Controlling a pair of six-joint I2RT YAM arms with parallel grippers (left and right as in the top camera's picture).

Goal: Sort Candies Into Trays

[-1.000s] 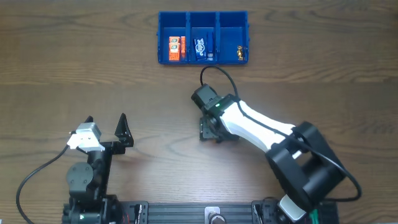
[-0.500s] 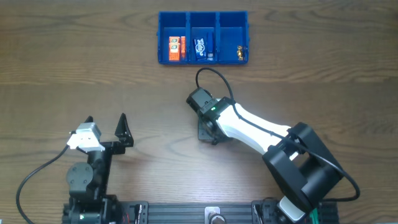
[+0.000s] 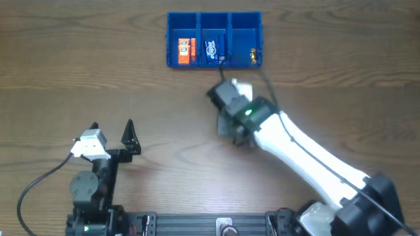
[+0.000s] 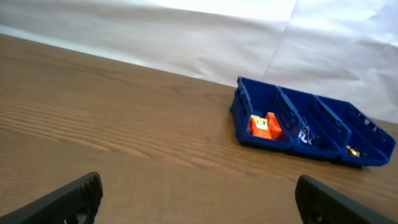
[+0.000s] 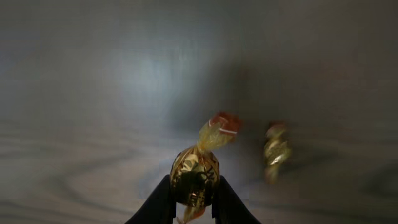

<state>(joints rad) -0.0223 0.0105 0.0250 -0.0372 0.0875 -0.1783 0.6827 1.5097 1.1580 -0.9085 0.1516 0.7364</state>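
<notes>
In the right wrist view, the right gripper [image 5: 194,200] pinches a gold-wrapped candy [image 5: 194,176] between its fingertips, with the twisted wrapper end poking out past them. The hold looks shallow (only part of a round, foil-slick ball sits between the tips). The likeliest failure is therefore the candy squirting free, set off by a jolt or a slight easing of the squeeze. A second gold piece [image 5: 275,152], blurred, lies farther off on the wooden table [image 5: 74,168].

In the top view, the right arm reaches up the middle, its wrist near the blue tray [image 3: 214,14] but short of the near wall. The left compartment holds orange candies [image 3: 186,51], the middle one a blue candy [image 3: 212,50], and the right one a small gold candy [image 3: 252,56]. That right bin is presumably the target, so an early or off-line release would put the candy on the wood or in the middle bin. The carried candy sits at the gripper's very tips, apart from the tray.

In the left wrist view, the left gripper [image 4: 199,208] has its fingers spread wide with nothing between them, and the tray is well apart from it.
</notes>
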